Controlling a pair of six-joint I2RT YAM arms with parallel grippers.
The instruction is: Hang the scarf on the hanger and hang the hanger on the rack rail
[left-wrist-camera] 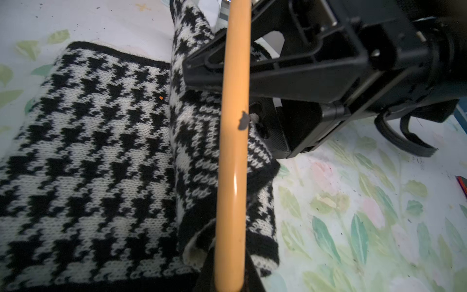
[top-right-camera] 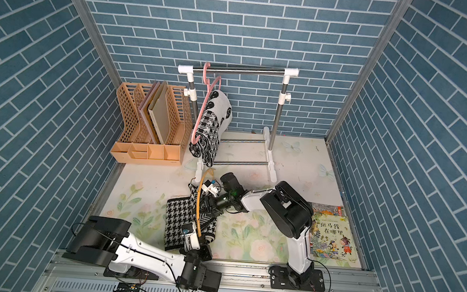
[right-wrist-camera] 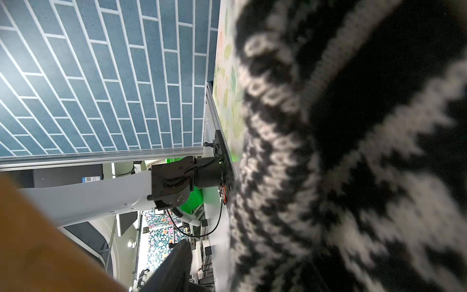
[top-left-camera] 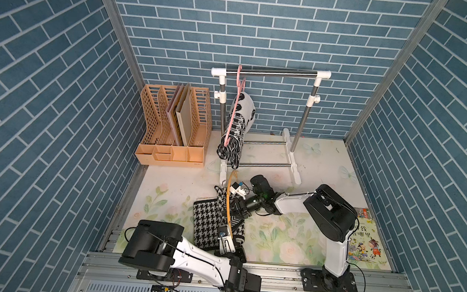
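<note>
While the left gripper (top-left-camera: pixel 230 239) is clamped on the near end of the orange hanger (top-left-camera: pixel 227 206), the right gripper (top-left-camera: pixel 236 211) sits at the scarf (top-left-camera: pixel 206 221) with its jaws spread. The scarf is on the tabletop (top-left-camera: pixel 276 235), front centre, between the two arms. Black and white houndstooth. Most of it lies flat on the robot's left of the hanger. A raised fold runs along just under the hanger, and a narrower strip shows on its right. Both top views see the hanger edge-on, running from the left gripper away toward the rack (top-left-camera: pixel 272 72), over the scarf.

Left wrist view: the hanger crosses the fold. One right gripper finger (left-wrist-camera: pixel 290 75) is on one side of the fold, the other finger on the far side, knit between them. Can't tell if either finger touches the knit. Can't tell if the scarf passes through the hanger or only lies beneath it.

Right wrist view: mostly blurred knit, very close.

Back at the rack, a second patterned scarf (top-left-camera: pixel 240 118) hangs on a pink hanger (top-left-camera: pixel 238 78). File holder (top-left-camera: pixel 171 130) back left, picture books (top-left-camera: pixel 364 239) front right.
</note>
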